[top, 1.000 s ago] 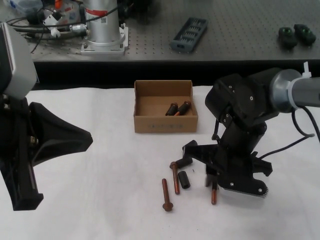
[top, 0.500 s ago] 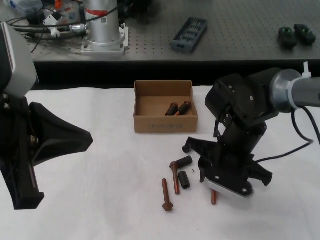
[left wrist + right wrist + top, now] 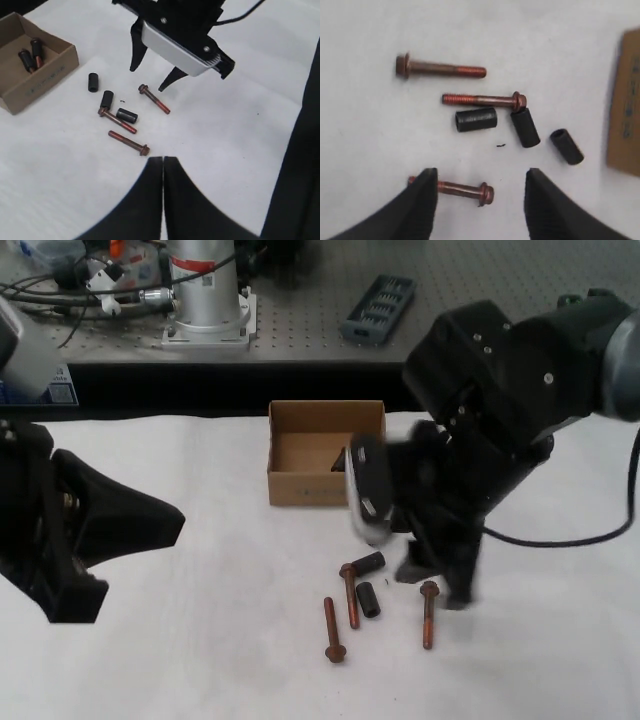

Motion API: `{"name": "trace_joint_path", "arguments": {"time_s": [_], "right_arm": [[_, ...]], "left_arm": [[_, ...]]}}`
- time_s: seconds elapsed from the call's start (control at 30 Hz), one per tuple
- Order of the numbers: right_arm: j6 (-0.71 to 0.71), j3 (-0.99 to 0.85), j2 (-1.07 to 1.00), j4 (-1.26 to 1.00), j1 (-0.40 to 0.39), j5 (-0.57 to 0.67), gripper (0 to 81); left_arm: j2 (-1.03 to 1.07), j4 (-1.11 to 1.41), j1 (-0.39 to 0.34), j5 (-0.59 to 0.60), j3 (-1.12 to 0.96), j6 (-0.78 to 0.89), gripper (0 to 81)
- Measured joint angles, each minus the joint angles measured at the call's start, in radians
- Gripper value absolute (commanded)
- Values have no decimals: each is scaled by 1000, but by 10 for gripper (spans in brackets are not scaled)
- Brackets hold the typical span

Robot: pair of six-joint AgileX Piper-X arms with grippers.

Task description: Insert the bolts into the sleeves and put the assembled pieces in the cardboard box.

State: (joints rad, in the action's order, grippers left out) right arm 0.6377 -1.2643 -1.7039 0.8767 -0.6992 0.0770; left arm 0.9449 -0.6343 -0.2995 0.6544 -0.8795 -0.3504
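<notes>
Three copper bolts lie on the white cloth: one (image 3: pixel 440 68), one (image 3: pixel 482 100), and one (image 3: pixel 460 190) between the fingers of my right gripper (image 3: pixel 482 207). That gripper is open and hovers above this bolt (image 3: pixel 428 612). Three black sleeves (image 3: pixel 476 120) (image 3: pixel 525 128) (image 3: pixel 566 146) lie loose beside the bolts. The cardboard box (image 3: pixel 320 485) holds two assembled pieces (image 3: pixel 25 59) (image 3: pixel 36 52). My left gripper (image 3: pixel 163 162) is shut on nothing, held over the cloth well short of the parts. The left wrist view has the right gripper (image 3: pixel 147 80) standing over the bolt (image 3: pixel 154 98).
The bench behind the cloth carries a metal post on a base (image 3: pixel 205 295), cables, a dark blue tray (image 3: pixel 378 305) and small black parts (image 3: pixel 595 310). Bare cloth lies in front of the parts and to their left.
The right arm has risen and swung toward the box, uncovering the whole of the bolt that lay under it. The left arm has shifted slightly.
</notes>
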Motion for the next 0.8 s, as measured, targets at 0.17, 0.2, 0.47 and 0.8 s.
{"name": "trace_joint_path", "arguments": {"time_s": [0.17, 0.2, 0.47, 0.8], "right_arm": [[-974, 0, -9, 22, 0, -71, 400], [-1052, 0, -14, 22, 0, -104, 400], [-1307, 0, -57, 27, 0, -210, 400], [-1362, 0, -145, 21, 0, -216, 400]], "left_arm": [[0, -21, 0, 0, 0, 66, 6], [0, -21, 0, 0, 0, 70, 6], [0, -21, 0, 0, 0, 80, 6], [0, -21, 0, 0, 0, 80, 6]]}}
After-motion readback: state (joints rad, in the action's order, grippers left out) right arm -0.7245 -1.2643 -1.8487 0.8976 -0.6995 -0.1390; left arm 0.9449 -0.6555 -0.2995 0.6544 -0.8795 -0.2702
